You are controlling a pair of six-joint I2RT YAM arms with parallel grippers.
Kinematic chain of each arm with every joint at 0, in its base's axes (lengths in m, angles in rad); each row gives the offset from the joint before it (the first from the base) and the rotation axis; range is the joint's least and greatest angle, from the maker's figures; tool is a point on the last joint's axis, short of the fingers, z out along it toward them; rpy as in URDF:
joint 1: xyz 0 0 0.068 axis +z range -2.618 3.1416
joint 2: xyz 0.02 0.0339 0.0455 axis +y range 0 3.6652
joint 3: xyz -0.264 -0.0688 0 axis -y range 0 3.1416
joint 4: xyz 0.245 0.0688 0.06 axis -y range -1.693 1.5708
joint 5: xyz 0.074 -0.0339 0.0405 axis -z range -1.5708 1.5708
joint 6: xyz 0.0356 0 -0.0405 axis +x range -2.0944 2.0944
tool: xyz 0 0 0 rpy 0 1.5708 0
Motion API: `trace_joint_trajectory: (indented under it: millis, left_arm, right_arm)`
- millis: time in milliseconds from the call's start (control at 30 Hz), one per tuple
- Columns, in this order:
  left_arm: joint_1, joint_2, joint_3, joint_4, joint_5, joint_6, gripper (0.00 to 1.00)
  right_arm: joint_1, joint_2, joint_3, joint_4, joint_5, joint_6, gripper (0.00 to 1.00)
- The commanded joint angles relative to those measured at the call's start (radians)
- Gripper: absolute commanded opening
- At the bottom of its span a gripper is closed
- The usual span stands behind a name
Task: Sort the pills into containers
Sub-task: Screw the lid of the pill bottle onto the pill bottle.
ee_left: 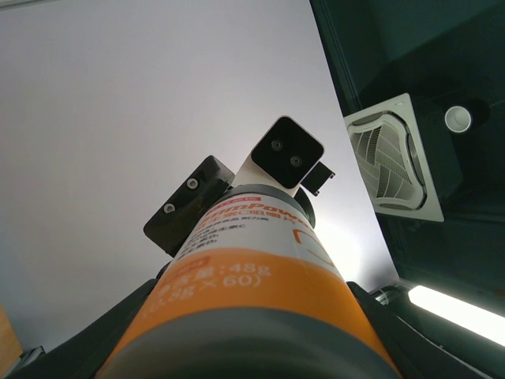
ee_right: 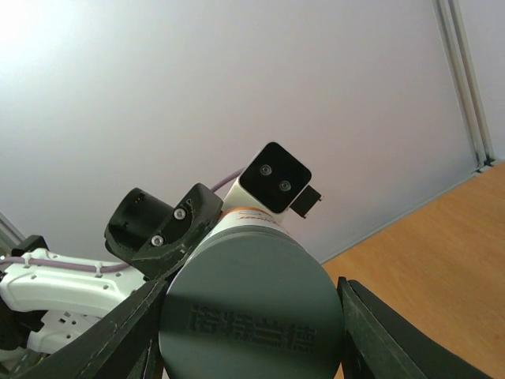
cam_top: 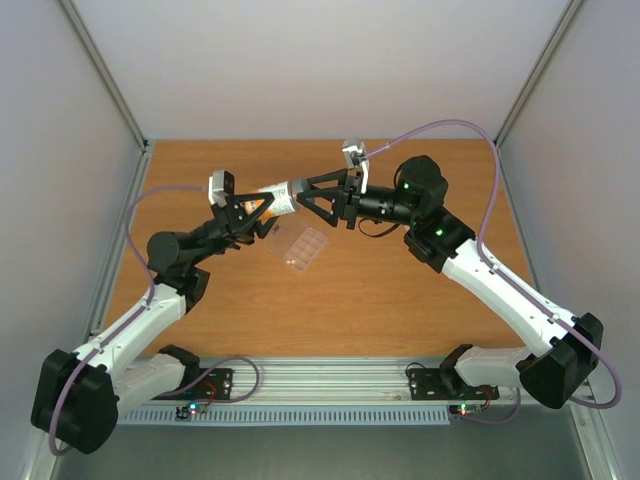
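Pill box (cam_top: pixel 303 246): clear, flat, lying on the table (cam_top: pixel 400 290) mid-workspace, just below and between my two grippers, not touched by either. Lid position unclear from overhead. Pills: too small to make out in any view. Both arms are up off the table with one bottle (cam_top: pixel 283 197) held between them, roughly horizontal, above the far side of the box. Left gripper (cam_top: pixel 262 205): clamped on the bottle body; in the left wrist view the orange-and-white label (ee_left: pixel 260 276) fills the lower frame, with my dark fingers (ee_left: pixel 95 339) pressed against either side. Right gripper (cam_top: pixel 312 193): closed on the other end; the right wrist view shows the grey cap (ee_right: pixel 251 308), embossed lettering facing the camera, with my fingers (ee_right: pixel 387 339) tight against both edges of it. The grippers face each other nose to nose, near each other along the bottle, and each wrist view shows the other gripper's camera block past the bottle's far end. The left wrist points upward: white wall and a ceiling vent (ee_left: pixel 394 158) behind the bottle. White walls enclose the table on three sides.
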Motion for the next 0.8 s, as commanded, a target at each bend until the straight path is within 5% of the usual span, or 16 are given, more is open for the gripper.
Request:
trace_joint_trajectory:
  millis: [0, 767]
  left_arm:
    - [-0.031, 0.011, 0.042, 0.118, -0.047, -0.037, 0.0]
    - [-0.073, 0.034, 0.028, 0.153, -0.171, -0.058, 0.0]
  right_arm:
    - [0.014, -0.019, -0.053, 0.089, -0.006, 0.01, 0.38]
    - [0.153, -0.02, -0.219, 0.32, 0.231, 0.053, 0.21]
